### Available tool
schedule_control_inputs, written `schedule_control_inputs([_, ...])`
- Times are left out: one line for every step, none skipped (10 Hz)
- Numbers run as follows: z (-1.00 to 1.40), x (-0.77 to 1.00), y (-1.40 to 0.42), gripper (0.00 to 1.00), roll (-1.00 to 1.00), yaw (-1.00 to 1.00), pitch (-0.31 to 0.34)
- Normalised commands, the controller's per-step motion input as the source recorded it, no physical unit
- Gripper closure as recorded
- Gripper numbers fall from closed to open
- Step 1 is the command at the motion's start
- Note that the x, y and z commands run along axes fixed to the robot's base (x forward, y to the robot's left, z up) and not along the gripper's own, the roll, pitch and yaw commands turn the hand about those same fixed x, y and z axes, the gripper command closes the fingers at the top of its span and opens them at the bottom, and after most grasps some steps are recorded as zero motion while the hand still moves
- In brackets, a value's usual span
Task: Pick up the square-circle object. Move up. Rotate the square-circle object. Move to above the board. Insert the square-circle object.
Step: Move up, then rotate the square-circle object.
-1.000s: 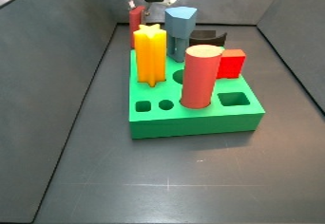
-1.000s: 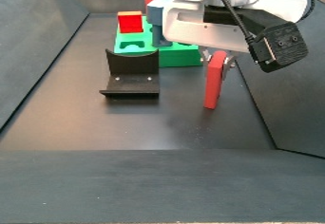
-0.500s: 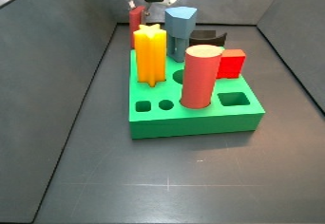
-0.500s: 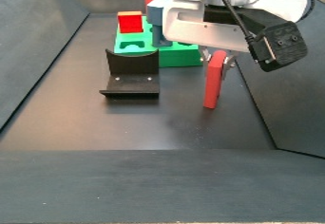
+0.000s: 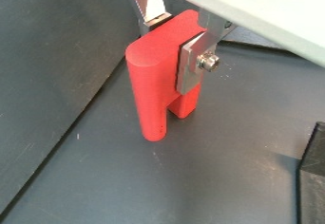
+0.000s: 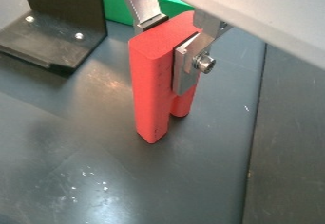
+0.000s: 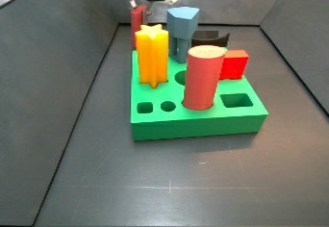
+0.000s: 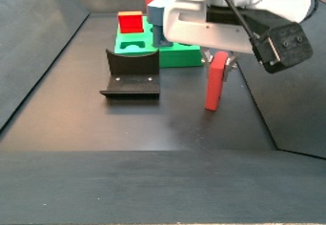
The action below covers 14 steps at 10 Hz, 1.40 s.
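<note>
The square-circle object is a flat red block standing upright with its prongs pointing down, its lower end at or just above the dark floor. It shows in both wrist views and in both side views. My gripper is shut on its upper end, with one silver finger flat on each broad face. The gripper also shows in the wrist view and the side view. The green board lies apart from it, with a small round and a small square hole at its front left.
On the board stand a yellow star piece, a tall red-pink cylinder, a small red cube and a blue piece. The fixture stands off to one side of the object. Grey walls enclose the floor.
</note>
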Motion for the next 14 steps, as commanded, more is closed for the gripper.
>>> schedule_control_inputs([0.8, -0.04, 0.02, 1.0, 0.0, 0.01, 0.022])
schedule_control_inputs([0.73, -0.05, 0.02, 1.0, -0.01, 0.01, 0.039])
schedule_control_inputs([0.55, -0.03, 0.02, 1.0, 0.0, 0.0, 0.049])
schedule_control_inputs([0.34, -0.02, 0.01, 1.0, 0.0, 0.0, 0.047])
schedule_control_inputs([1.0, 0.16, -0.57, 1.0, 0.0, 0.0, 0.0])
schedule_control_inputs([1.0, 0.17, -0.61, 1.0, 0.0, 0.01, 0.006])
schedule_control_inputs([1.0, 0.16, -0.57, 1.0, 0.0, 0.02, 0.029])
schedule_control_inputs([1.0, 0.14, -0.48, 1.0, 0.0, 0.02, 0.045])
schedule_control_inputs([1.0, 0.13, -0.42, 1.0, -0.01, 0.02, 0.069])
schedule_control_inputs([1.0, 0.11, -0.34, 1.0, -0.02, 0.01, 0.081])
schedule_control_inputs([0.89, 0.09, -0.26, 1.0, -0.03, 0.02, 0.081])
schedule_control_inputs([0.66, 0.05, -0.14, 1.0, -0.04, 0.02, 0.08])
schedule_control_inputs([0.5, 0.03, -0.09, 1.0, -0.05, 0.02, 0.075])
schedule_control_inputs([0.27, 0.02, -0.05, 1.0, -0.05, 0.02, 0.074])
